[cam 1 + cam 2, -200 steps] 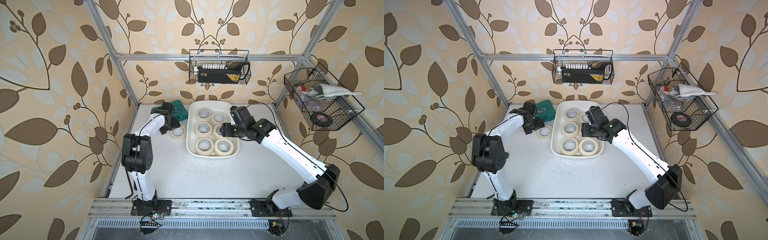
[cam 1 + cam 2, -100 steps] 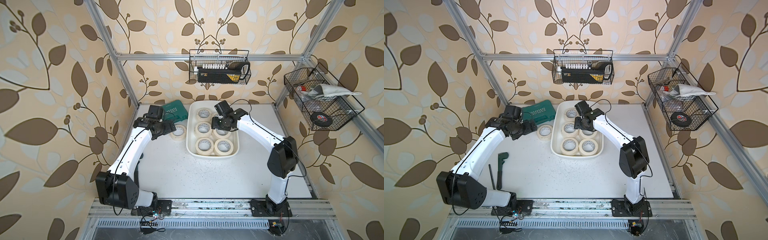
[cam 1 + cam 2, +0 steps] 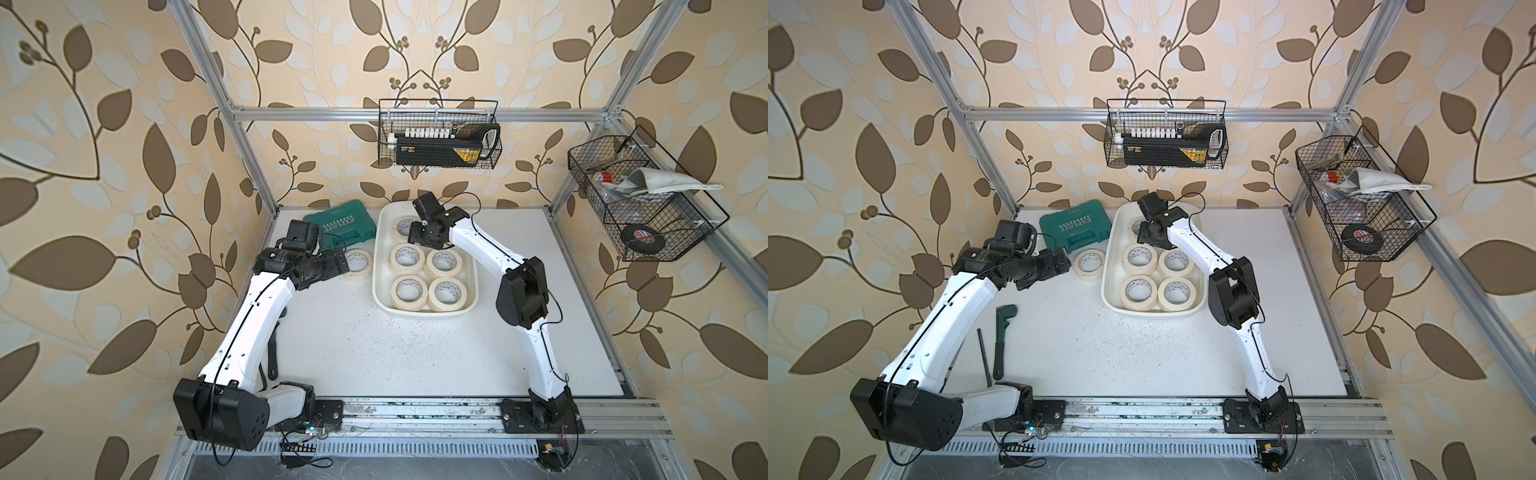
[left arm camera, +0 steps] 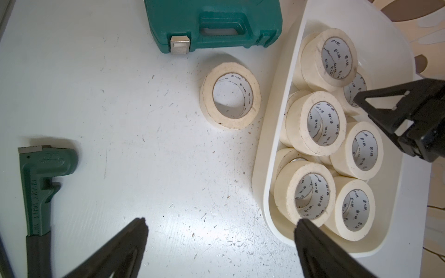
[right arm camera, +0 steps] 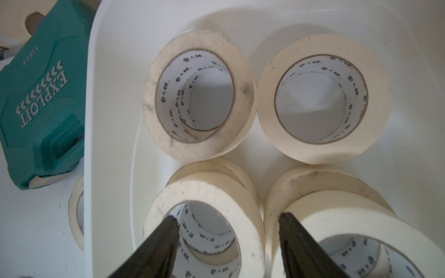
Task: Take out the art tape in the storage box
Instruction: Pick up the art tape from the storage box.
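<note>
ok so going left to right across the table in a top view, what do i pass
pipe wrench → loose art tape roll → storage box → side wire basket; the teal case overlaps the loose roll, so it is left out

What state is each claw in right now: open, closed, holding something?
Left claw: open, holding nothing.
Right claw: open over the art tape in the storage box, holding nothing.

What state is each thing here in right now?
White plastic storage tub: uncovered, part full.
Cream tape rolls inside: lying flat, stacked.
Single cream tape roll outside: lying flat beside tub.
Teal hard case: closed.
Green pipe wrench: lying flat.
Left tool: open, empty.
Right tool: open, empty, over tub.
</note>
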Tool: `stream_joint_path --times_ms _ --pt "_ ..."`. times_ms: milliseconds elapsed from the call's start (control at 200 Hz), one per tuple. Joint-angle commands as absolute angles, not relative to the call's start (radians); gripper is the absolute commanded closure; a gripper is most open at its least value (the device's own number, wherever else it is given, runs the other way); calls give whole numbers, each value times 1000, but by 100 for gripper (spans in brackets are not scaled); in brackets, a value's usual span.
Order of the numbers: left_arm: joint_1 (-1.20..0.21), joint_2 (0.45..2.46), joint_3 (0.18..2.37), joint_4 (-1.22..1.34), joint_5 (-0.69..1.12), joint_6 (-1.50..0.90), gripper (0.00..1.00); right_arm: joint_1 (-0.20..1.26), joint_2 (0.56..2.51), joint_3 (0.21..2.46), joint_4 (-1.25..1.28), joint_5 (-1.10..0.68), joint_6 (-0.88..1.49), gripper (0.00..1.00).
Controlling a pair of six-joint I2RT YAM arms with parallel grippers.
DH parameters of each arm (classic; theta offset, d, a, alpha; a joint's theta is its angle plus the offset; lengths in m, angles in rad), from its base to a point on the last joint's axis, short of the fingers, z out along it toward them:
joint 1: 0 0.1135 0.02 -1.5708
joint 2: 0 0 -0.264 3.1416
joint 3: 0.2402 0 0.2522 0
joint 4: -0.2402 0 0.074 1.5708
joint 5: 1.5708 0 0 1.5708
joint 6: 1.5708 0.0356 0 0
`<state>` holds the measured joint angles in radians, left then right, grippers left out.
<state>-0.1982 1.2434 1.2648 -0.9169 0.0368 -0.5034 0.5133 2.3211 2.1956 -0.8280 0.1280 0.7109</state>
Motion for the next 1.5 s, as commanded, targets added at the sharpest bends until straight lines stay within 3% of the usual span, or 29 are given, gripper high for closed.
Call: stream_joint_path --times_ms 0,825,1025,1230,1494 --pt "-206 1217 1251 -913 62 -483 1 495 2389 2269 -844 147 754 32" --pt "-206 1239 1252 -912 65 -462 1 437 2616 2473 -707 86 864 43" --pt "-206 1247 1252 -908 59 -460 1 431 2626 2475 -689 74 887 56" --pt "-206 1250 1257 -905 56 -458 1 426 2608 2452 -671 64 885 77" --pt "-206 1258 1267 -905 56 -457 1 411 2578 2413 -649 52 886 90"
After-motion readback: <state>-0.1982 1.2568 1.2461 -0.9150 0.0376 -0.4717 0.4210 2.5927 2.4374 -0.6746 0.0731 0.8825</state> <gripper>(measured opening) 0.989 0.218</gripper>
